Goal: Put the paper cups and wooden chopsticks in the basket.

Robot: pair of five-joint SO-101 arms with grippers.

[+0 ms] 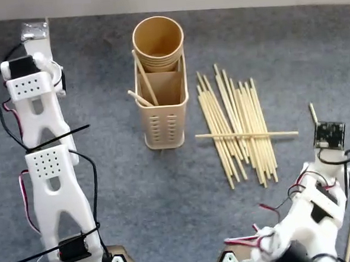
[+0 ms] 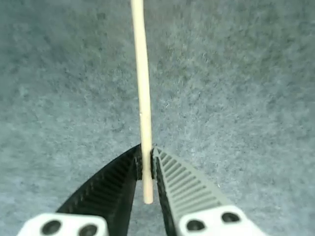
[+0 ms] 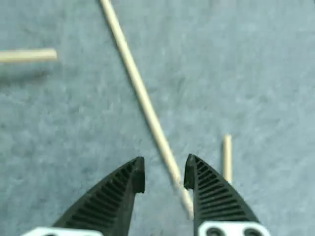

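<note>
Left pincer [image 2: 146, 153] grips one chopstick [image 2: 141, 88] by its end; right pincer [image 3: 165, 166], narrowly open astride a loose chopstick [image 3: 142, 98], should centre before closing.

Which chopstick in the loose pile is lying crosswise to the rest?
The single chopstick lying across the pile, on top of it, right of the basket; the others run roughly parallel beneath it.

Left arm [image 1: 50, 174] and right arm [image 1: 314, 217] are white plastic with dotted vent holes, black motors [image 1: 72, 249], and red/white/black wires [image 1: 24, 202]. Fingers [image 2: 187, 187] are ribbed and dark, save one light grey one on the left gripper, on white mounts [image 2: 206, 223] with screw holes.
</note>
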